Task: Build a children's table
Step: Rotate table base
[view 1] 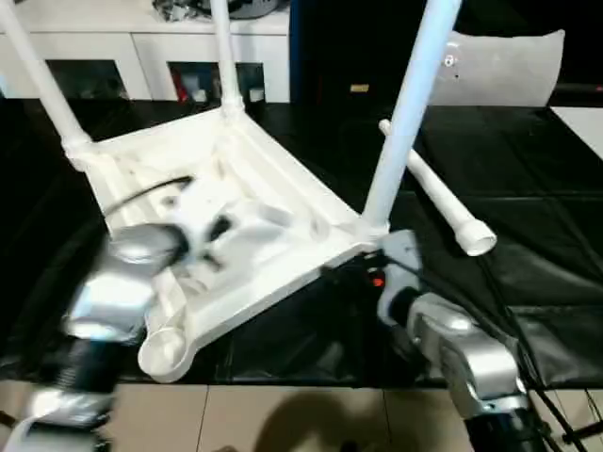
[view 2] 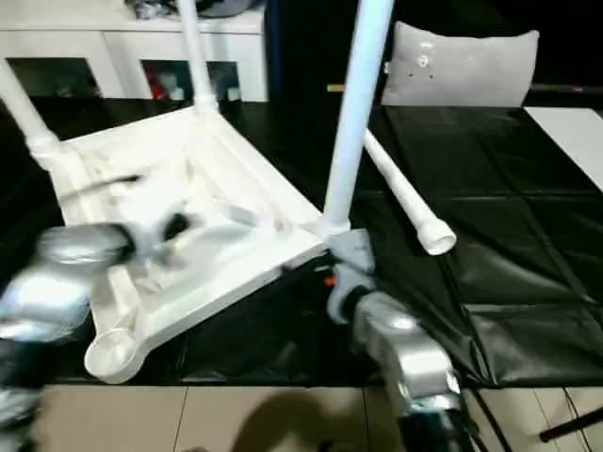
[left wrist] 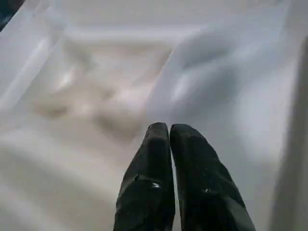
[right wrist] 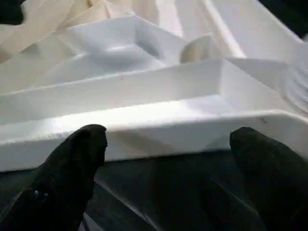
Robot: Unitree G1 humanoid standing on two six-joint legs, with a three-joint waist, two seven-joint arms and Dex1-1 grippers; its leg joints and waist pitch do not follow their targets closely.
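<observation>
The white tabletop [view 1: 273,184] lies upside down and tilted on the black mat, ribbed underside up. Three white legs stand in its corner sockets: one at the right [view 1: 410,113], one at the back [view 1: 224,56], one at the far left [view 1: 42,85]. The near-left socket [view 1: 162,353] is empty. Another leg [view 1: 438,198] lies loose on the mat to the right. My left gripper [left wrist: 168,131] hovers shut over the ribbed underside with nothing in it. My right gripper [right wrist: 171,144] is open at the tabletop's near rim [right wrist: 144,120], by the right corner, one finger on each side of the view.
A white cabinet [view 1: 151,56] with glass doors stands behind the mat. A grey-white cushion-like panel [view 1: 509,66] leans at the back right. The black mat [view 1: 537,254] spreads to the right, and tiled floor [view 1: 283,414] runs along the front.
</observation>
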